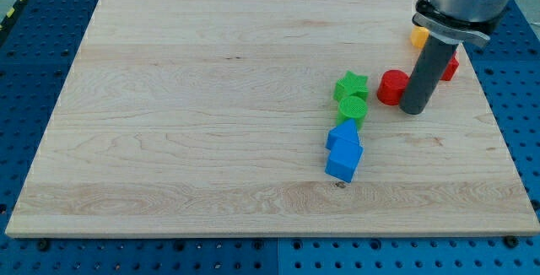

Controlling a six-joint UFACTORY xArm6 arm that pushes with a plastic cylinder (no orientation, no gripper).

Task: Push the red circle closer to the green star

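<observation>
The red circle [391, 87] lies on the wooden board [211, 98] at the view's right. The green star [351, 84] sits just to its left, with a small gap between them. My tip [415, 108] rests on the board right beside the red circle, on its right and a little lower, touching or nearly touching it. The thick dark rod rises from there toward the view's top right.
A green circle [353, 110] lies just below the green star. Two blue blocks [343, 133] [343, 161] sit below that. Another red block [450, 67] and a yellow block [418, 37] show partly behind the rod.
</observation>
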